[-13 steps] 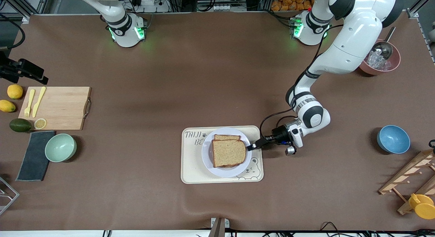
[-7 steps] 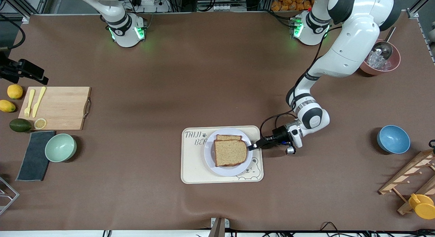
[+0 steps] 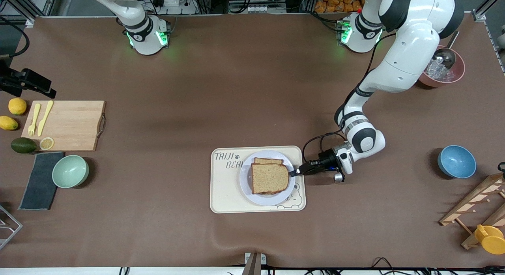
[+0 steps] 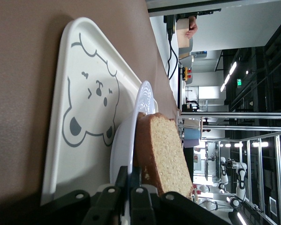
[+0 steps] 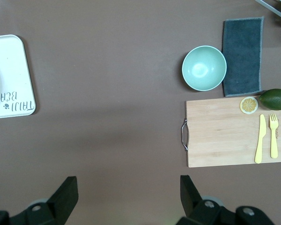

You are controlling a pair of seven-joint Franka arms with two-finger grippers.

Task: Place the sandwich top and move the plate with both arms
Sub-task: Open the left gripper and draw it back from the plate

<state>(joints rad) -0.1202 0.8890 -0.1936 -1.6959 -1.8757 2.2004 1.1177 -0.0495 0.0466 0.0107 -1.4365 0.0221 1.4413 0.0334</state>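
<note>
The pale plate (image 3: 246,188) lies on the cream bear tray (image 3: 223,196), shifted toward the left arm's end of it. The sandwich top (image 3: 270,178), a tan slice, rests on another slice (image 3: 268,161) whose edge peeks out. My left gripper (image 3: 294,173) is shut on the plate's rim at the side toward the left arm. In the left wrist view the gripper (image 4: 130,180) pinches the thin plate edge (image 4: 126,140) beside the bread (image 4: 163,154), over the tray (image 4: 84,108). My right gripper (image 5: 129,197) hangs open high over bare table, with nothing between its fingers.
A cutting board (image 3: 65,125) with yellow cutlery, a green bowl (image 3: 70,171), a grey cloth (image 3: 39,180) and fruit sit at the right arm's end. A blue bowl (image 3: 456,161), a pink bowl with a scoop (image 3: 442,72) and a wooden rack (image 3: 477,206) sit at the left arm's end.
The plate with the sandwich has slid a little across the tray toward the left arm's end, drawn along with my left gripper. The right arm has not moved.
</note>
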